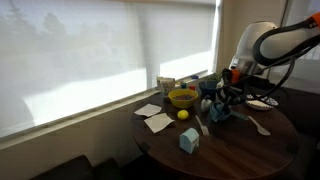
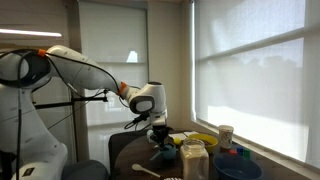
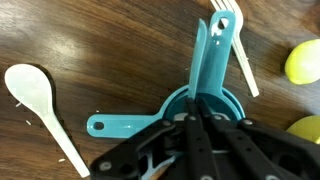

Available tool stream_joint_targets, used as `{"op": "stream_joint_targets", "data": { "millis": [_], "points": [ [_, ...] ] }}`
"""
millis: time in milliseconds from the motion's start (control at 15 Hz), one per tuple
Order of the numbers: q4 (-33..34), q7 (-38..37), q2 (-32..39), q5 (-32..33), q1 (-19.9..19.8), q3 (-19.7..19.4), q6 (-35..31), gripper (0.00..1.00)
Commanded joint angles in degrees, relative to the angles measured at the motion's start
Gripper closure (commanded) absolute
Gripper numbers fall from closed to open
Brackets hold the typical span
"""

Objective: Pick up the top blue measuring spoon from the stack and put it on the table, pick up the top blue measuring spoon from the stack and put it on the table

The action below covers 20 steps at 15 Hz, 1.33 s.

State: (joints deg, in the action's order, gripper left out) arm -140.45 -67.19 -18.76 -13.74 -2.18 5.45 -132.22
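Observation:
The stack (image 3: 215, 100) of teal-blue measuring spoons lies on the dark wooden table (image 3: 100, 40). Its round bowls are nested. One handle points up (image 3: 208, 55) and another points left (image 3: 125, 123). My gripper (image 3: 195, 112) is low over the nested bowls, its two black fingers pressed together at the base of the upright handle. They seem shut on the top spoon's rim. In both exterior views the gripper (image 1: 222, 103) (image 2: 160, 142) reaches down to the table (image 1: 235, 145), and the stack (image 1: 218, 114) shows as a small blue patch under it.
A white plastic spoon (image 3: 38, 98) lies left of the stack and a white fork (image 3: 236, 45) right of it. A lemon sits at the right. A yellow bowl (image 1: 183, 98), a light-blue carton (image 1: 188, 140), napkins (image 1: 156, 121) and a jar (image 2: 193, 160) stand on the table.

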Motion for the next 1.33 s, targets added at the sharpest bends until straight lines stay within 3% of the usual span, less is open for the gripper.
{"op": "stream_joint_targets", "data": {
  "millis": [0,733,800,1267],
  "points": [
    [0.36,1.37,-0.72,-1.60,0.49,-1.25,-0.39,0.99],
    [4.59,7.73,-1.33,-0.62,0.31,-2.49,4.37,0.99],
    [4.84,8.28,-1.10,-0.74,0.43,-2.38,4.62,0.74],
    [4.78,14.50,-0.43,-1.10,2.36,-1.46,7.06,0.29]
  ]
}}
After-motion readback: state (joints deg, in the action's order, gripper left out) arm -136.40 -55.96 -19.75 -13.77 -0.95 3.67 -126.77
